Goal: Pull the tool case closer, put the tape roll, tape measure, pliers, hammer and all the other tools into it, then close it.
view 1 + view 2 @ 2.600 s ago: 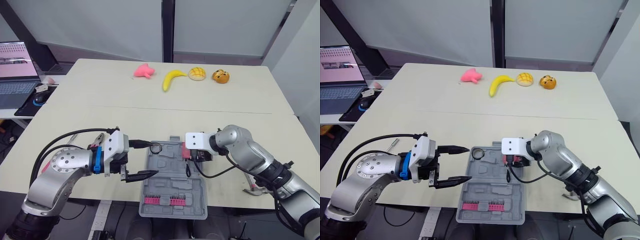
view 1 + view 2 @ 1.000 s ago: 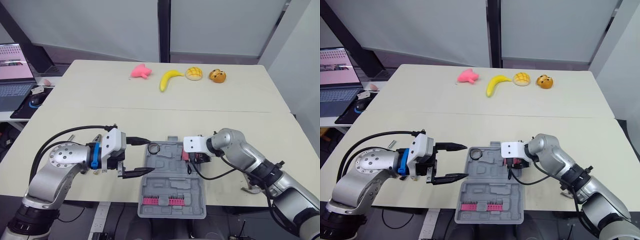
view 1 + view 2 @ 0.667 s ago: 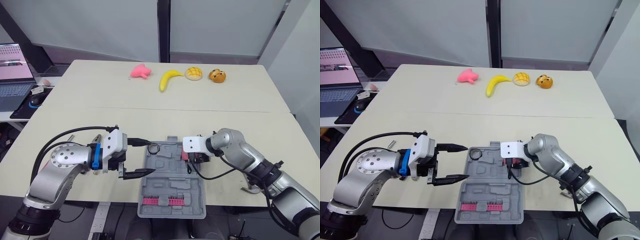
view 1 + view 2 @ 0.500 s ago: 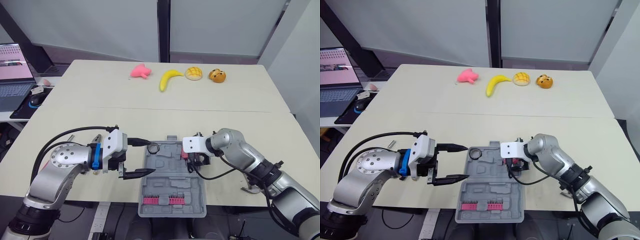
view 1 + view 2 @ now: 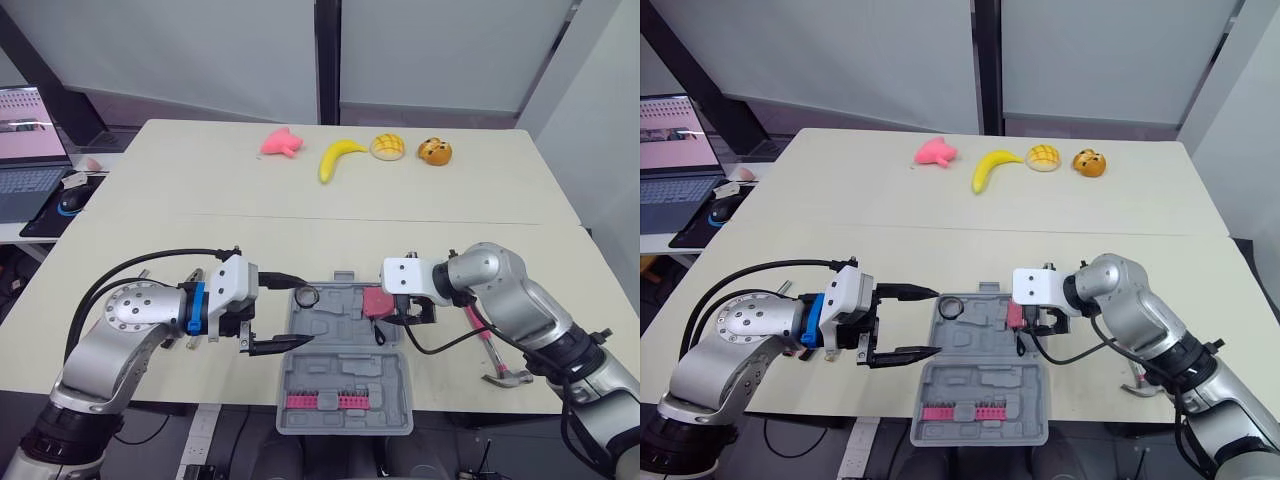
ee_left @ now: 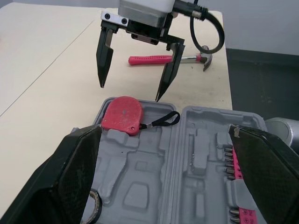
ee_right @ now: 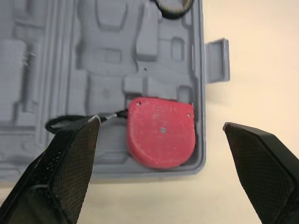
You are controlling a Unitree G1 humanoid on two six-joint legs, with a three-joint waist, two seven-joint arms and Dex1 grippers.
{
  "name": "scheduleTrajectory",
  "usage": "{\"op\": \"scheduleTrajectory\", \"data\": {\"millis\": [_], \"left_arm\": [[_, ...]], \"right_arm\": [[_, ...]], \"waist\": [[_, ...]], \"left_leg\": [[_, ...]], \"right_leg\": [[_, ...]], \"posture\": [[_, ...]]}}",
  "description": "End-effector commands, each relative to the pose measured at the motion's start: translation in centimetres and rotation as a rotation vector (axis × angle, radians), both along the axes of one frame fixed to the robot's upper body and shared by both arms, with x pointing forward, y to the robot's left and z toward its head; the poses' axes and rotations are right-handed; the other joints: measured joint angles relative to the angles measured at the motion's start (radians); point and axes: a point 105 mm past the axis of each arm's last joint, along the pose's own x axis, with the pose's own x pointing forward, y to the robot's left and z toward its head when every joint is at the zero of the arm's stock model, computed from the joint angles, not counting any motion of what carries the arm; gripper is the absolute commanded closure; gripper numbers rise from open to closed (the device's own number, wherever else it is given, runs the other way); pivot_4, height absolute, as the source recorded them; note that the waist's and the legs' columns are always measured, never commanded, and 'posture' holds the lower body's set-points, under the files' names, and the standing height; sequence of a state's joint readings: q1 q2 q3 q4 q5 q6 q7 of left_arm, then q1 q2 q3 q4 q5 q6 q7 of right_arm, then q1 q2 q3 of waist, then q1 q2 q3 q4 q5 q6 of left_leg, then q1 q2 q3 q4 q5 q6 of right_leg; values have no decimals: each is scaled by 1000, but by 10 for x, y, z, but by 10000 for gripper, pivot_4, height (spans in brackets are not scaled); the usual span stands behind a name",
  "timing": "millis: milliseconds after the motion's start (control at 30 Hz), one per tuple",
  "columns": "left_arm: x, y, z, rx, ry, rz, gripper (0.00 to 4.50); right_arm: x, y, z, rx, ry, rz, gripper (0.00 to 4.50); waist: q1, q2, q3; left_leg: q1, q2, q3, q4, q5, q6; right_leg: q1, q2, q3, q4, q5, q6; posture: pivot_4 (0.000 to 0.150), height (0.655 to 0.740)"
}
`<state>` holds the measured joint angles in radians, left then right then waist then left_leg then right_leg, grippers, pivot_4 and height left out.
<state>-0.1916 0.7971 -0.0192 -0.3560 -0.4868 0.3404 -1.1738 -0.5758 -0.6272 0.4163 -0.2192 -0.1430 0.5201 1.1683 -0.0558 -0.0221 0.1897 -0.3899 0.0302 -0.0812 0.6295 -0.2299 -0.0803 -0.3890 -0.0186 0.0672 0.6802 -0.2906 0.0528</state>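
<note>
Tape measure (image 7: 161, 137) lies in case (image 5: 340, 372), far right corner. Right gripper (image 6: 129, 92) fingers apart, clear of it. Left gripper (image 5: 303, 312) spread wide at case's left edge.

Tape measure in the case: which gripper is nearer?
Right. The right gripper hovers just over the red tape measure, jaws open; the left gripper sits open at the opposite, left edge of the tool case.

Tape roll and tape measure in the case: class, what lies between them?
Only bare grey moulded recesses of the tool case lie between the tape roll and the tape measure, as the left eye view shows.
</note>
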Motion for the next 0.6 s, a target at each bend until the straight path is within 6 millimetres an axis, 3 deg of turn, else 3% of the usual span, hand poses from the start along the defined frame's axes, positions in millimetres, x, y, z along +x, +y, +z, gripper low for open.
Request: {"op": "scheduleTrajectory", "data": {"millis": [33, 133, 300, 467, 600], "left_arm": [[-3, -4, 6, -3, -30, -41, 0], [-3, -3, 6, 0, -28, -46, 0], [-3, -4, 5, 5, -25, -56, 0], [-3, -5, 6, 13, -25, -69, 0], [-1, -5, 7, 17, -28, -72, 0]], "right_arm": [[-12, 5, 15, 179, -42, 61, 290], [-14, -2, 10, 251, -61, 22, 6396], [-10, -3, -2, 340, -83, -46, 21971], [-3, -2, -15, 395, -106, -105, 30110], [0, -1, -23, 401, -109, -119, 30110]], "waist": [[1, 0, 0], [1, 0, 0], [-3, 0, 0], [-1, 0, 0], [-1, 0, 0]], "left_leg": [[0, 0, 0, 0, 0, 0], [-1, 0, 0, 0, 0, 0], [0, 0, 0, 0, 0, 0], [0, 0, 0, 0, 0, 0], [0, 0, 0, 0, 0, 0]], "right_leg": [[0, 0, 0, 0, 0, 0], [0, 0, 0, 0, 0, 0], [0, 0, 0, 0, 0, 0], [0, 0, 0, 0, 0, 0], [0, 0, 0, 0, 0, 0]], "posture": [[1500, 7400], [1500, 7400], [1500, 7400], [1500, 7400], [1500, 7400]]}}
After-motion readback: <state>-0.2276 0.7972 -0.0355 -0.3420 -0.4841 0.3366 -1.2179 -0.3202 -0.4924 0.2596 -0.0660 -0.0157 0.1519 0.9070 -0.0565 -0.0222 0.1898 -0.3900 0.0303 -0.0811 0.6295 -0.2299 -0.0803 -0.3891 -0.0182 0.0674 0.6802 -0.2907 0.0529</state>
